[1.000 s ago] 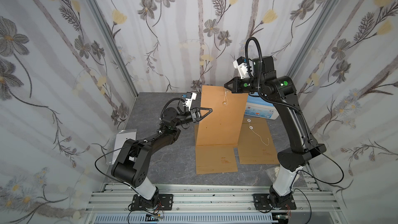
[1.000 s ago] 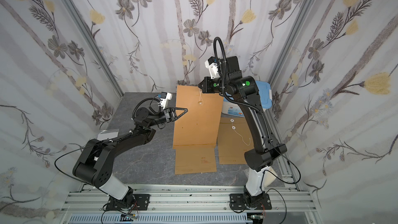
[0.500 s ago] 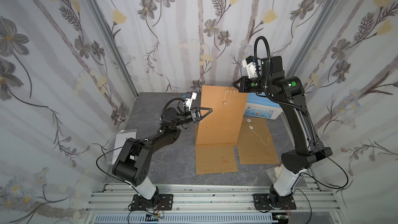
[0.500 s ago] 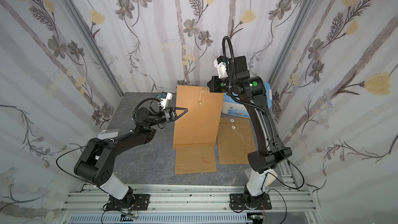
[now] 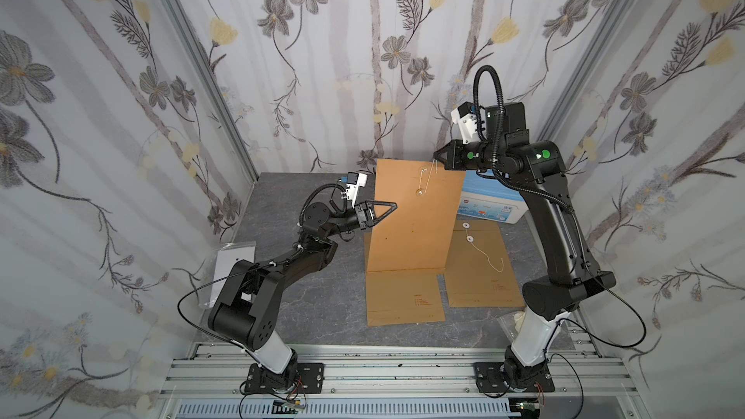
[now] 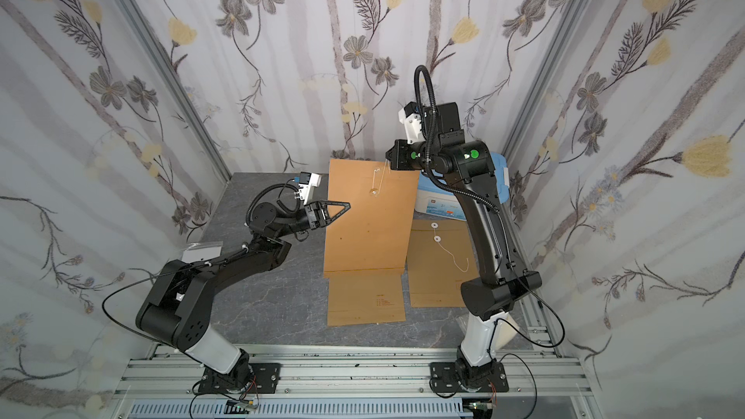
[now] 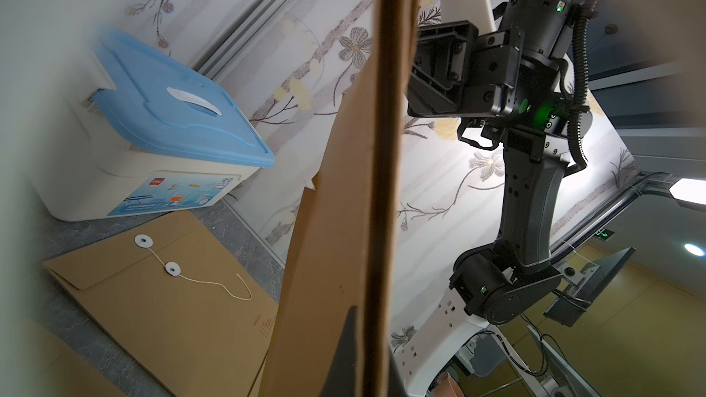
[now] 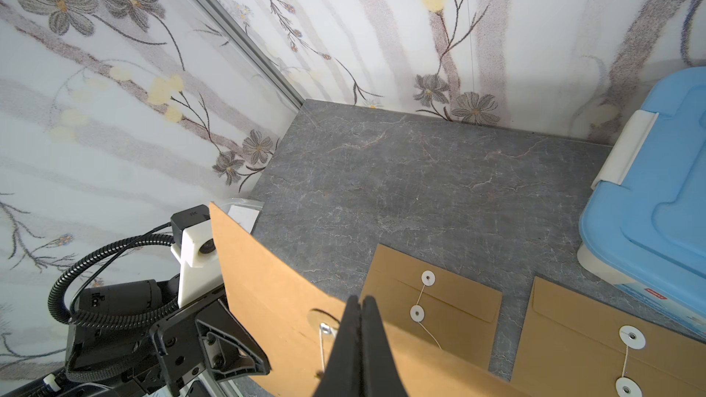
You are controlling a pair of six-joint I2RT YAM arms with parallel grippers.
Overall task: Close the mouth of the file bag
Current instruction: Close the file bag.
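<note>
A clear sleeve (image 5: 236,264) lies at the table's (image 5: 322,308) 9 o'clock edge, well apart from the rest. The left gripper (image 5: 392,206) is clamped on the left edge of the bag (image 5: 411,231), which stands upright at table centre. Its string (image 5: 423,179) rises to the right gripper (image 5: 435,155), pinched tight on it at the bag's top edge, 1 o'clock.

A flat bag (image 5: 403,300) at 6 o'clock carries red print too small to read. Only the right wrist view shows its discs (image 8: 428,278); the top views hide them. A second flat bag (image 5: 477,272) lies at 3 o'clock. The box (image 5: 490,205) at 2 o'clock has a picture label with a red logo, illegible.

Bare table lies from 8 to 11 o'clock.
</note>
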